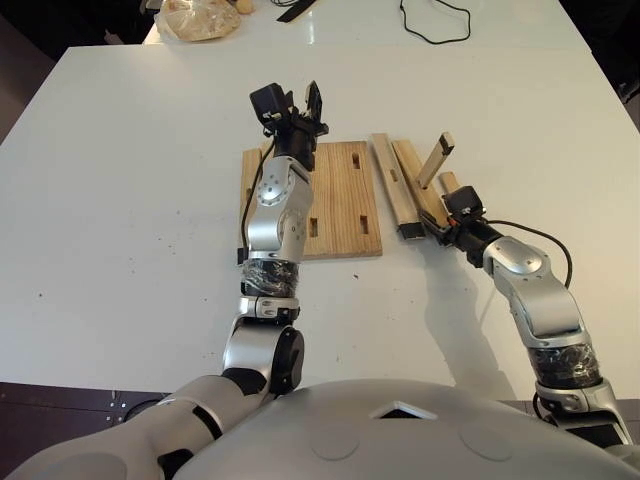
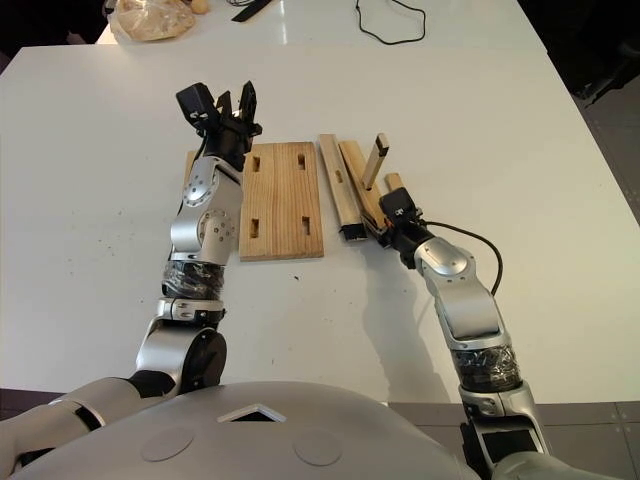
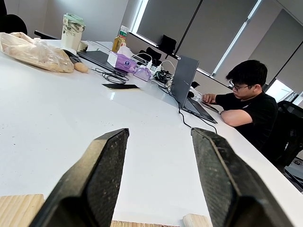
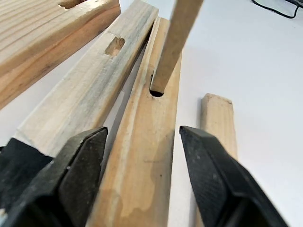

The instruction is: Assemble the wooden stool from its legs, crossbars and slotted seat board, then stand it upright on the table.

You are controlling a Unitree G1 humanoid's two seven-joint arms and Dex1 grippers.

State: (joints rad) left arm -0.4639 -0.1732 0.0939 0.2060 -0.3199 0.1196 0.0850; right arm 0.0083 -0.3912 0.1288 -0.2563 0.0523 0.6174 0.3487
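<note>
One white table (image 1: 120, 200) holds seat board (image 1: 335, 195) and legs (image 1: 390, 180); another behind it holds plastic bag (image 1: 200, 18).

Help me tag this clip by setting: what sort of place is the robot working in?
Most likely an office or meeting room. The work happens on a long white table, an open laptop stands on another behind it, and grey blinds cover the large windows behind.

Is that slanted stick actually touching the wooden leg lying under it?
Touching. The right wrist view shows the crossbar with its lower end seated inside the slot of the leg.
</note>
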